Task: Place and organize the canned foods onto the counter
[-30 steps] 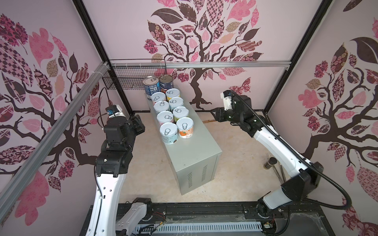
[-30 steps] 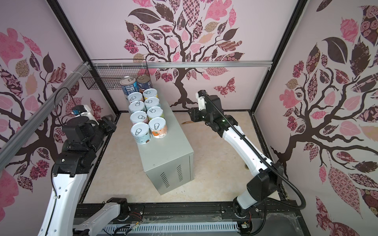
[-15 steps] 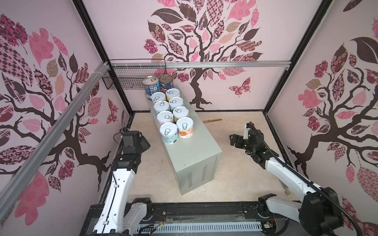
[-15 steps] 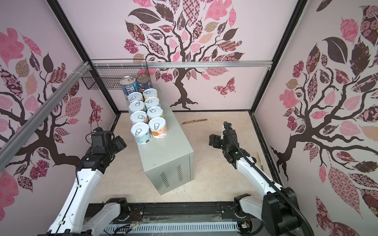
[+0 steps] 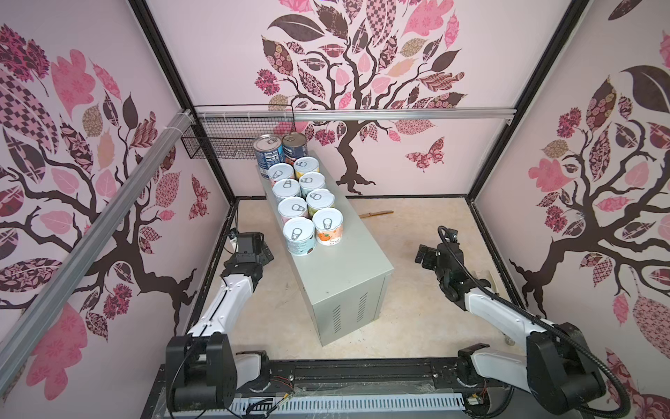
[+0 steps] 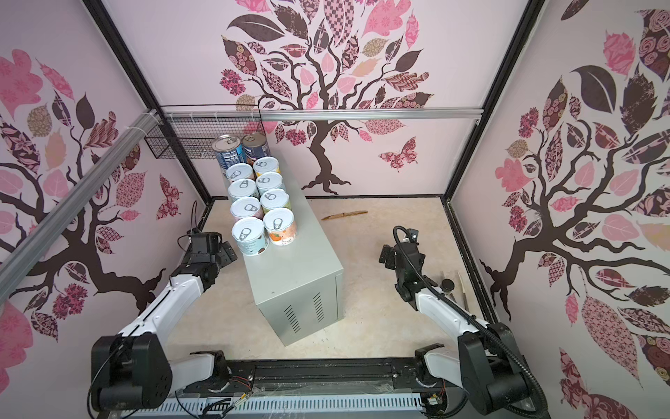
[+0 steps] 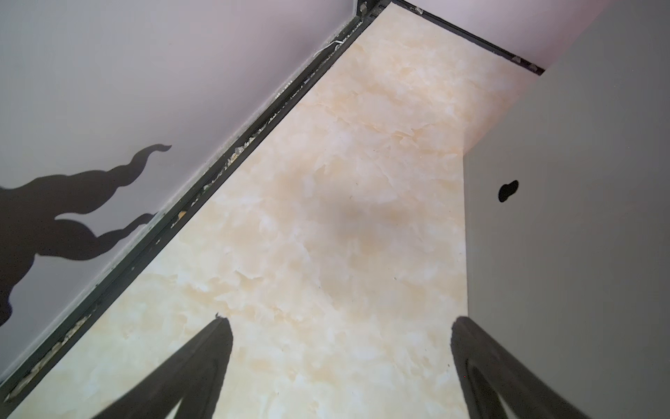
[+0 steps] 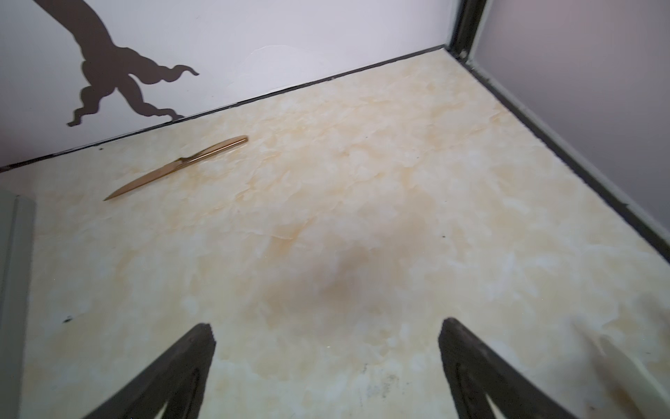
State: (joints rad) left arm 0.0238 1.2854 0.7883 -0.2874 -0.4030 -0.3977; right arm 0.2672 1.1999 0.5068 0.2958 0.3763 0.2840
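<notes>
So your counter [image 5: 344, 268] sits mid-floor [image 5: 417, 232], long way running from the back wall toward the arm bases, with the vent slots on the near end face. The wire basket [image 5: 217, 141] hangs in the back left corner, right behind the counter's far end.

Your left gripper [image 7: 337, 323] is down low on the counter's left side, over the floor and just beside its side wall. Its fingers [image 7: 214, 348] are spread wide and aren't gripping anything. Your right gripper [image 8: 326, 326] is the same deal on the other side. It's low over the floor and well apart from the counter, fingers [image 8: 195, 348] wide, holding nothing.

All ten cans [image 5: 299, 235] are up on the counter top, packed onto its far half in two columns. You've got the two tall cans [image 5: 268, 152] at the very back, just in front of the basket. Then come eight short cans [image 5: 328, 225] with white pull-tab lids in four pairs, all upright and sitting snug against each other.

There's also a gold knife [image 8: 174, 168] lying flat on the floor, right of the counter and near the back wall.
</notes>
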